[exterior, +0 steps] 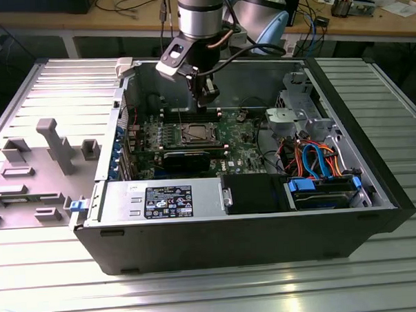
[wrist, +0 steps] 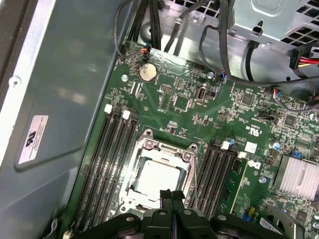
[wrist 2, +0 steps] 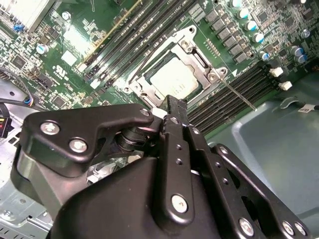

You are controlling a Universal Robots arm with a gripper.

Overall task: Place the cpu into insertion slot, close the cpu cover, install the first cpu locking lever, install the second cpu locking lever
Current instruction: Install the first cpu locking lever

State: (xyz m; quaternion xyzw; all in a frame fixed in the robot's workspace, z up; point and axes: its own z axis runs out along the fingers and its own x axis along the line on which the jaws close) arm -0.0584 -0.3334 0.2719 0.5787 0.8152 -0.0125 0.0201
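Your gripper (wrist: 167,195) is pinched fully together, nothing btwn the fingers, empty. It hangs just over the cpu (wrist: 157,179), which sits directly below in the insertion slot (wrist: 134,191) w/ the cpu cover (wrist: 167,148) lying flat around it.

arm (exterior: 200,10): silvery-grey round tube ending in a black band, with a second rounded silvery joint behind it
cable (exterior: 258,49): thin and black, looping out from the wrist
camera block (exterior: 174,61): pale grey, boxy, on a black bracket
gripper (wrist 2: 175,103): matte black all over, with a broad rounded body and flat link bars
screws (wrist 2: 179,203): silvery round heads at the link joints, with small dark holes along the middle bar
fingers (wrist: 166,198): narrow, black, square-tipped
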